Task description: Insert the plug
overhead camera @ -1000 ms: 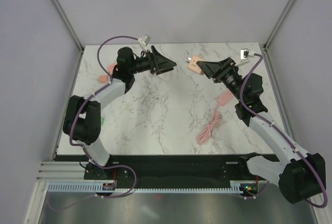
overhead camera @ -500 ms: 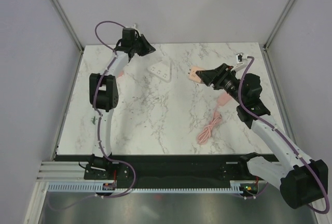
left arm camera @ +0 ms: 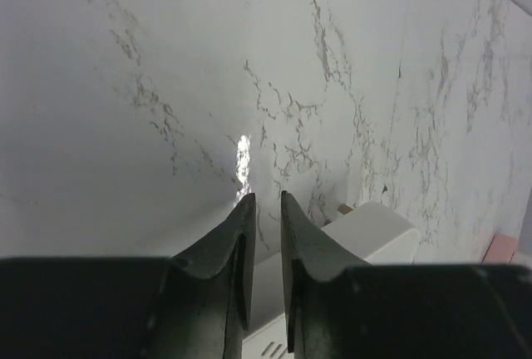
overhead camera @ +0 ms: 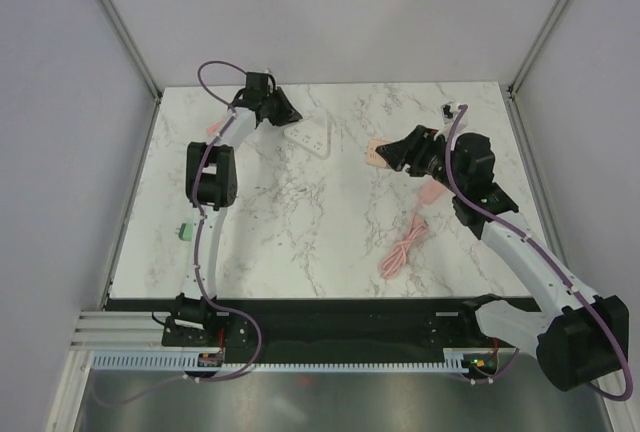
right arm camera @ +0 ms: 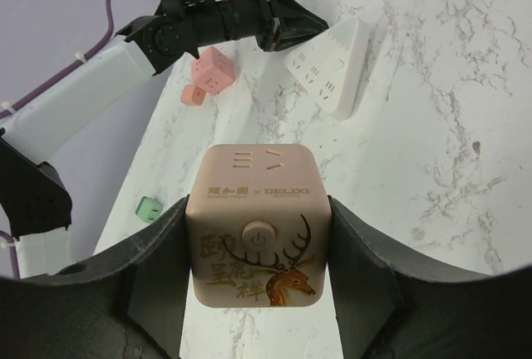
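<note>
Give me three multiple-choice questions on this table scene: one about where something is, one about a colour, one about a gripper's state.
1. Where does the white power strip lie?
A) on the far part of the table, beside the left gripper
B) at the near edge
C) on the floor

2. What colour is the coiled cable?
A) green
B) black
C) pink

3. What is the right gripper doing?
A) open, empty
B) shut on the pink cube socket
C) out of view

1 A, the top view shows it at that gripper's tips; 2 C, pink against the marble; 3 B, its fingers press both sides of the cube.
</note>
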You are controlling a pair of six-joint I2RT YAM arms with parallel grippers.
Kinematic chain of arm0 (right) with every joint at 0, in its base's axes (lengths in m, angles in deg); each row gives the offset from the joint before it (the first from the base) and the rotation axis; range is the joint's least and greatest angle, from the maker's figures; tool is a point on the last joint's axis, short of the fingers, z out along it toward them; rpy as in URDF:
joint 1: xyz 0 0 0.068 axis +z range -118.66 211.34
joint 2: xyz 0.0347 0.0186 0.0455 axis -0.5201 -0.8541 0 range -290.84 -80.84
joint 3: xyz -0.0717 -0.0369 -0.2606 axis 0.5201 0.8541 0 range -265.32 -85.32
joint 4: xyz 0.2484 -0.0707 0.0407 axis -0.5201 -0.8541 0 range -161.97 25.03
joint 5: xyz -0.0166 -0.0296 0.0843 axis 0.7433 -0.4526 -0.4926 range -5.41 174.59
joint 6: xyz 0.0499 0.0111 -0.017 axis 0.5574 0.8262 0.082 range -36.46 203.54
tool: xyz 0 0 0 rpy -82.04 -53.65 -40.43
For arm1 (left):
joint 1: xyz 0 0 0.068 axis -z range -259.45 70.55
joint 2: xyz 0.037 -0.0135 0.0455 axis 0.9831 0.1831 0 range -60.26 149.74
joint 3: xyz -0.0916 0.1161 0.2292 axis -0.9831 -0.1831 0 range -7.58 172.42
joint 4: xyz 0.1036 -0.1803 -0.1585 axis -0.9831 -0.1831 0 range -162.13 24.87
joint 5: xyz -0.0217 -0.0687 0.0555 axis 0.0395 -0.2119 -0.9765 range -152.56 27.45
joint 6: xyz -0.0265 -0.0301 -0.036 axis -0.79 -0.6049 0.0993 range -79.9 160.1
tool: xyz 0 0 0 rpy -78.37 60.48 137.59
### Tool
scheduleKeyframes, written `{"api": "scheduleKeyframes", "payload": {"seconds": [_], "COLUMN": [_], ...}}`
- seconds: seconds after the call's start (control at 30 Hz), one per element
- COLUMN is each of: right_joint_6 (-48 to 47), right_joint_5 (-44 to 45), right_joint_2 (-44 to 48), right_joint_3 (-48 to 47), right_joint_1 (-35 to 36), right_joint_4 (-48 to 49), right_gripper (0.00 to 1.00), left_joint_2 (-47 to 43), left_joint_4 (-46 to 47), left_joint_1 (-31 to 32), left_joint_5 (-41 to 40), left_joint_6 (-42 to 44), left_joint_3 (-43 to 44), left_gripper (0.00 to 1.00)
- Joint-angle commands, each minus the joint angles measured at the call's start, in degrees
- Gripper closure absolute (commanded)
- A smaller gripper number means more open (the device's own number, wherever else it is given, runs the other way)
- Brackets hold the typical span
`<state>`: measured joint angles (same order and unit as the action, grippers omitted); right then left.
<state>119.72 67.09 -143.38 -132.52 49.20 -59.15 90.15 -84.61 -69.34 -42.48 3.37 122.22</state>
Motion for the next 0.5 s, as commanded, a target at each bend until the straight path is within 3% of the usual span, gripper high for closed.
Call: {"api": "scheduleKeyframes", "payload": {"seconds": [0.0,0.17,0.47], "right_joint_6": [-4.00,-13.23,-20.44], "right_joint_5": [2.11,9.49,10.64], "right_joint_2": [-0.73,-6.52,-20.50], "right_joint_3": [-5.17,-14.38,-31.34], "right_joint_1": [0.06,-0.03,1.99], "right_joint_4": [-2.55,-17.92,-29.37], "right_gripper": [1.00,1.00,1.00], "left_joint_2": [-1.52,-7.49,-16.10], "left_joint_4": [0.94,1.03,2.52], "left_joint_1": [0.44,1.49,6.67], "left_joint_5": [4.44,6.20,5.33], "left_joint_6": [-2.12,-1.24,0.17], "left_joint_3": [-2.95,-13.48,-25.98], "left_gripper": [0.75,0.75,0.76]}}
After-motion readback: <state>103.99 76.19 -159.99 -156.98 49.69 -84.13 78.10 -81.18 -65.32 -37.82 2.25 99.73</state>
